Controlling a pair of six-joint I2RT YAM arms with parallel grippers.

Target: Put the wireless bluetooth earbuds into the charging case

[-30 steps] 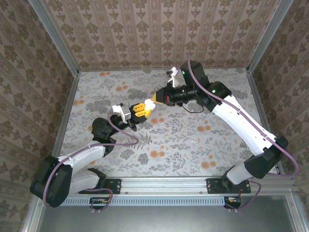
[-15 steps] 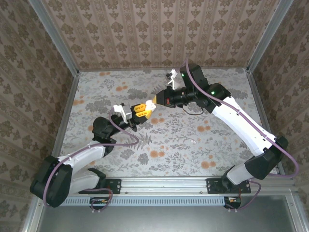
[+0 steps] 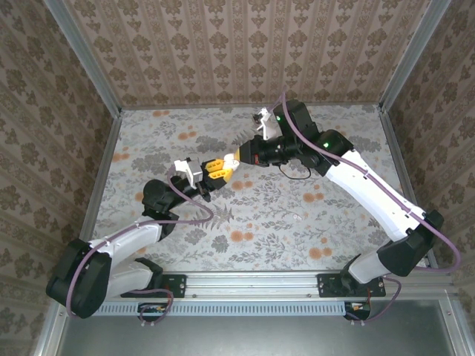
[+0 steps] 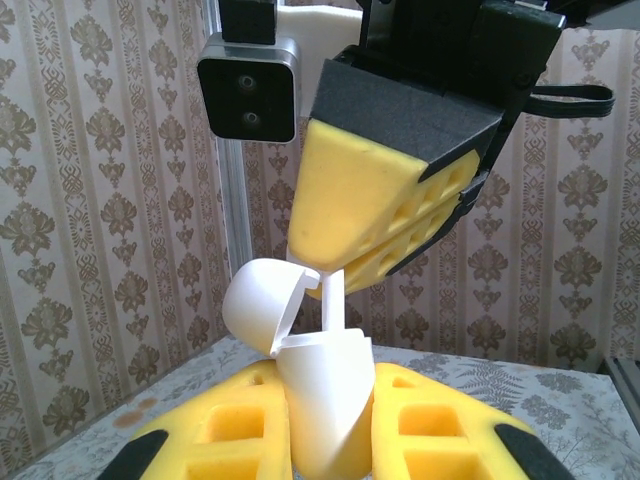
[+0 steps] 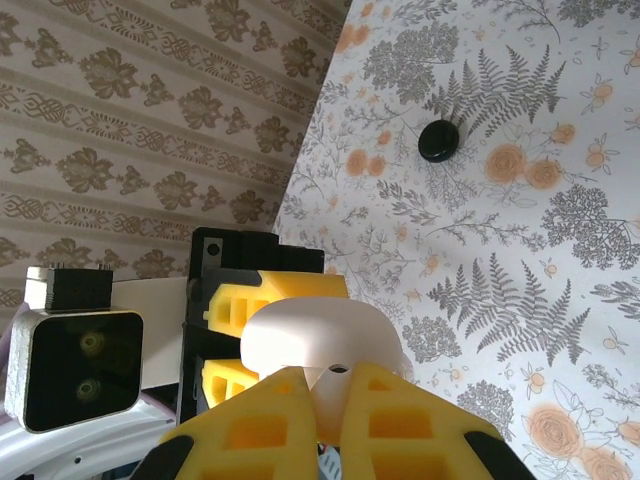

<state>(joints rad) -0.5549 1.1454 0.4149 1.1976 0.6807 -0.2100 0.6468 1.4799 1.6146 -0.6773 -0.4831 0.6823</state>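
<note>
- My left gripper (image 4: 328, 440) is clamping the white charging case (image 4: 325, 390) in the air above the surface (image 5: 520, 250). The case is tilted over, mouth facing my right gripper, and its lid (image 4: 258, 305) is tipping open sideways.
- My right gripper (image 4: 325, 280) is pinching a pale stem (image 4: 334, 300), likely an earbud, with its long axis pointing into the case.
- I am judging the insertion half done; I am needing a gentle push, then a release.
- A black round disc (image 5: 438, 140) is lying on the surface, well apart.
</note>
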